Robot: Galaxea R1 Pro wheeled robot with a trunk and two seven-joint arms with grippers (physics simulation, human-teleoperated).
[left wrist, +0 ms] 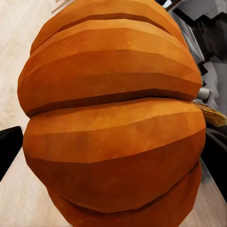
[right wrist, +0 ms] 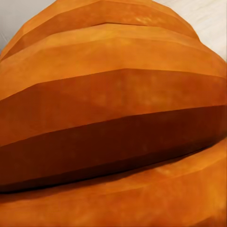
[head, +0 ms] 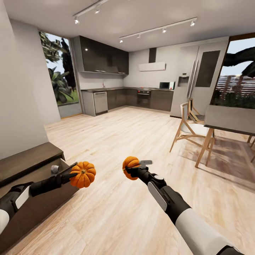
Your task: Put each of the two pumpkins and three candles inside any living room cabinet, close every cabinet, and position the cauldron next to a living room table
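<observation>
I hold one orange ribbed pumpkin in each hand above the wooden floor. My left gripper point(head: 77, 172) is shut on the left pumpkin point(head: 84, 175), which hangs just off the corner of the low dark-brown cabinet point(head: 26, 160). That same pumpkin point(left wrist: 113, 118) looms close in the left wrist view. My right gripper point(head: 137, 167) is shut on the second pumpkin point(head: 129, 163), seen very close point(right wrist: 113, 113) in the right wrist view. The cabinet's front point(head: 39, 209) seems pulled out below its flat top, with a small grey round piece point(head: 54, 169) at its corner. Candles, cauldron and coffee table are out of view.
A dining table point(head: 230, 118) with pale wooden chairs point(head: 189, 125) stands at the right. Dark kitchen cupboards point(head: 138, 98) and a tall fridge point(head: 184, 92) line the far wall. Wide wooden floor point(head: 120, 134) lies between me and the kitchen.
</observation>
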